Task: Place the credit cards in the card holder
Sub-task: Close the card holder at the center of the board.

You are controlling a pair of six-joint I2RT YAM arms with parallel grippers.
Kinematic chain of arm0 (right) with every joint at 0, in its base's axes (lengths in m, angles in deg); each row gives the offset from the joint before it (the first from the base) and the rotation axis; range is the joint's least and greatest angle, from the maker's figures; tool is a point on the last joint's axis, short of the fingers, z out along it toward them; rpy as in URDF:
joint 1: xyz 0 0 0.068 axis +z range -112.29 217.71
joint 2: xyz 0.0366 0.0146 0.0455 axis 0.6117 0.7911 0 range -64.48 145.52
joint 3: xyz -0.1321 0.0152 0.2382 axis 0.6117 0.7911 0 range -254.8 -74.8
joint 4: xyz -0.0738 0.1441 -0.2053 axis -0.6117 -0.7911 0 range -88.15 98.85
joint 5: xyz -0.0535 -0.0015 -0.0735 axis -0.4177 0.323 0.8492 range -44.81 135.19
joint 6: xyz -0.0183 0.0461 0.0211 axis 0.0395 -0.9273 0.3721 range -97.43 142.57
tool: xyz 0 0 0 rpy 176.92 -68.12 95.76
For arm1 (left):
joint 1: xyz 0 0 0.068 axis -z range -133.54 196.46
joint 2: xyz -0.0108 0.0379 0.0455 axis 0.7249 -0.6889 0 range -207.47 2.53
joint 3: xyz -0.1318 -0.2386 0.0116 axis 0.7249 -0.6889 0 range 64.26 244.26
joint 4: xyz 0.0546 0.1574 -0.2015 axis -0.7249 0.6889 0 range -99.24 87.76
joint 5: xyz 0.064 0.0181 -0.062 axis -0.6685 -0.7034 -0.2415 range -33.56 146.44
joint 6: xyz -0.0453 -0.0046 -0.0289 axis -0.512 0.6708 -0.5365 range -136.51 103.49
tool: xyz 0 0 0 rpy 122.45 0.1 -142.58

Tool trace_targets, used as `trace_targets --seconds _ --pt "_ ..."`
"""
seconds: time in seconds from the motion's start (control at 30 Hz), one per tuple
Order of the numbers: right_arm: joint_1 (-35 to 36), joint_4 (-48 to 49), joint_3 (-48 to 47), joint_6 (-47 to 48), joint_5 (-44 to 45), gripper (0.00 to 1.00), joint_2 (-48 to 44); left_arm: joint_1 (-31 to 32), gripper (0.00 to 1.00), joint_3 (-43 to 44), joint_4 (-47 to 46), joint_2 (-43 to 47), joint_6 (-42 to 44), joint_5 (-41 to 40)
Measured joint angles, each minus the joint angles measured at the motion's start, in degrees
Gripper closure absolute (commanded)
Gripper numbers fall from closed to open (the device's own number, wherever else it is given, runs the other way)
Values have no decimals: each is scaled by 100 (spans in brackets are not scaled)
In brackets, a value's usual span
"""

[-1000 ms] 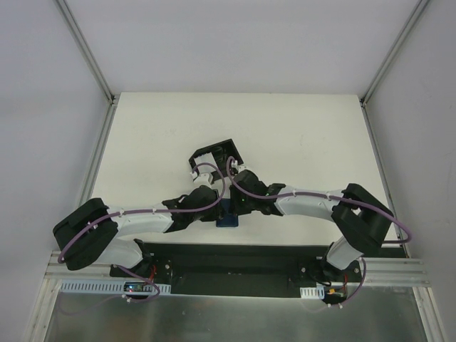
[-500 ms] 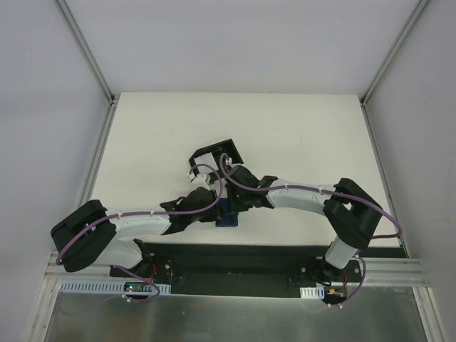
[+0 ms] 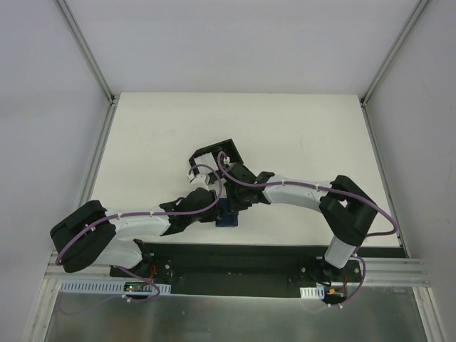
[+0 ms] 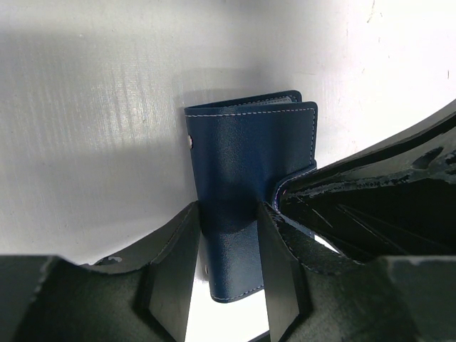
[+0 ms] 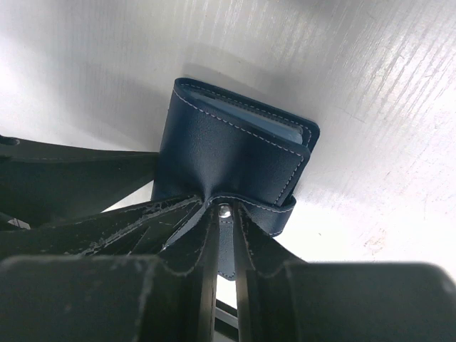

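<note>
The card holder (image 3: pixel 226 217) is a dark blue wallet, lying at the near middle of the table between both arms. In the left wrist view the card holder (image 4: pixel 246 149) runs between the fingers of my left gripper (image 4: pixel 226 214), which is partly shut. My right gripper (image 5: pixel 226 210) is shut on the wallet's snap strap (image 5: pixel 226 249), pinching it just under the folded card holder (image 5: pixel 228 153). Pale layers (image 5: pixel 263 121) show between the covers; I cannot tell whether they are slots or cards. No loose credit cards are in view.
A black open-topped box (image 3: pixel 214 155) stands just behind the two grippers, partly hidden by cables and the right wrist. The white table (image 3: pixel 299 128) stretches back and to both sides. The black base rail (image 3: pixel 235 260) lies along the near edge.
My right arm has swung its elbow and forearm to the left, and its gripper has turned a little in place. The left arm and the wallet have barely moved.
</note>
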Motion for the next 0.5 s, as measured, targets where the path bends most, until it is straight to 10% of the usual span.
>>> trace_targets --seconds 0.5 --pt "-105 -138 -140 48 -251 87 168 0 62 -87 -105 44 -83 -28"
